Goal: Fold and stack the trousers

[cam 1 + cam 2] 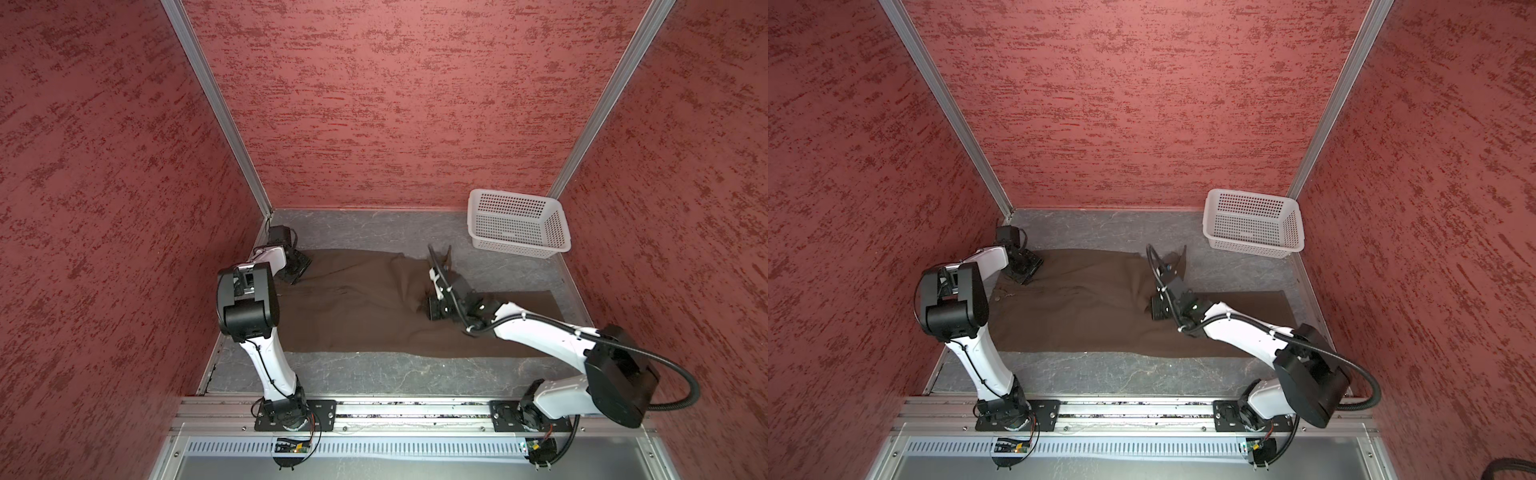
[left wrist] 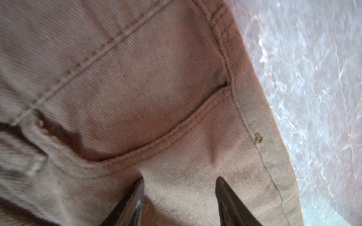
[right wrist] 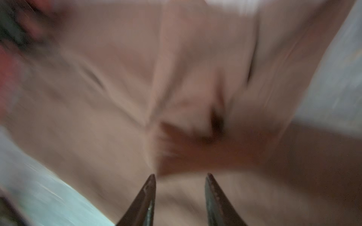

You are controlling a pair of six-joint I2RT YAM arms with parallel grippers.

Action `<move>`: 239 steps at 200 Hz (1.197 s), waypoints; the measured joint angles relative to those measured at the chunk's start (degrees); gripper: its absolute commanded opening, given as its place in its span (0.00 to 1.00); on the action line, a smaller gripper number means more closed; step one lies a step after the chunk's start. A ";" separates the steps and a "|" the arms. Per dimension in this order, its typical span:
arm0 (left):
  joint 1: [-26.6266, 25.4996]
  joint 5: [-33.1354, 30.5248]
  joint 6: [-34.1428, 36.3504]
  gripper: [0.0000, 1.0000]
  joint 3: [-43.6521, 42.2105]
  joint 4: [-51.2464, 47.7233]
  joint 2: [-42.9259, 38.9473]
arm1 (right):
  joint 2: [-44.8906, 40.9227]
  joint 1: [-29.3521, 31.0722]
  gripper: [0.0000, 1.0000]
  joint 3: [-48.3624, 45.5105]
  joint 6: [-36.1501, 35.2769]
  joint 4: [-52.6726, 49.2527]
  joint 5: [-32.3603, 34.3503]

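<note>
The trousers (image 1: 353,307) lie on the bench (image 1: 374,374), one leg bunched near the middle, waistband left; left claw (image 1: 297,270), parted, at the far waistband corner, right claw (image 1: 440,254), parted and empty, raised near the crotch; a clean fold probably needs both layers pinched.

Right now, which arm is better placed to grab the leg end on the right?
Right, probably. The right gripper is open near the trousers' middle, nearer the leg end; the left gripper sits at the waist, the opposite end.
</note>
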 measured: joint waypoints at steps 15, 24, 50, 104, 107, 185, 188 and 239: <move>0.24 -0.15 -0.02 0.59 -0.04 -0.02 -0.11 | -0.74 0.42 0.52 -2.19 1.36 -2.10 -0.17; 0.28 -0.28 -0.02 0.59 -0.11 -0.07 -0.17 | -2.19 0.39 0.56 -2.03 1.09 -2.73 0.63; 0.26 -0.59 0.00 0.60 -0.37 -0.02 -0.37 | -7.69 -1.64 0.60 2.67 -1.60 -5.14 5.18; 0.28 -1.07 0.17 0.59 -0.81 -0.07 -0.68 | 1.84 -17.70 0.75 22.73 -6.51 -9.25 8.33; 0.28 -1.03 0.20 0.59 -0.81 -0.07 -0.68 | 3.06 -17.90 0.75 23.67 -6.69 -9.53 8.33; 0.61 -0.28 0.52 0.59 -1.55 0.81 -1.03 | 31.01 -26.03 0.68 36.92 -6.21 -13.42 0.37; 0.61 -0.28 0.52 0.59 -1.57 0.81 -1.03 | 31.58 -26.45 0.66 37.27 -5.92 -13.40 0.04; 0.79 0.13 0.55 0.60 -1.70 1.03 -1.11 | 34.53 -29.59 0.00 38.69 -4.81 -12.04 -5.88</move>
